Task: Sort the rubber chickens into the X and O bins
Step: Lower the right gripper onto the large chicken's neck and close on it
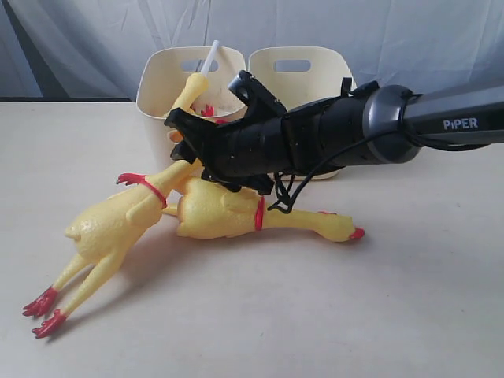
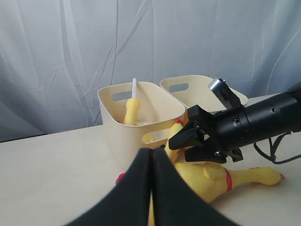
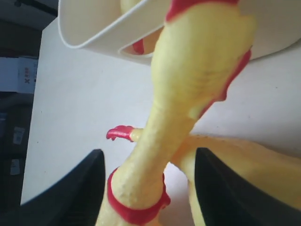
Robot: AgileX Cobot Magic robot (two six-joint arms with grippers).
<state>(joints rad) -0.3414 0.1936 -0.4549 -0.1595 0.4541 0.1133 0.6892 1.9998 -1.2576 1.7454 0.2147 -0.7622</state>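
The right gripper (image 1: 179,138) stood partly open around the neck of a rubber chicken (image 1: 110,224) lying on the table (image 1: 394,315), head against the front of a bin (image 1: 153,118), while the left gripper (image 2: 151,157) was pressed shut.

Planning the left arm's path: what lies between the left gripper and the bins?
Chickens and the right gripper, in the left wrist view.

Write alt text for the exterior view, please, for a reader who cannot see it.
A black arm reaches in from the right, its gripper at the neck of one of two yellow rubber chickens lying on a pale table. Behind stand two cream bins; the left holds a chicken neck with a white tube.
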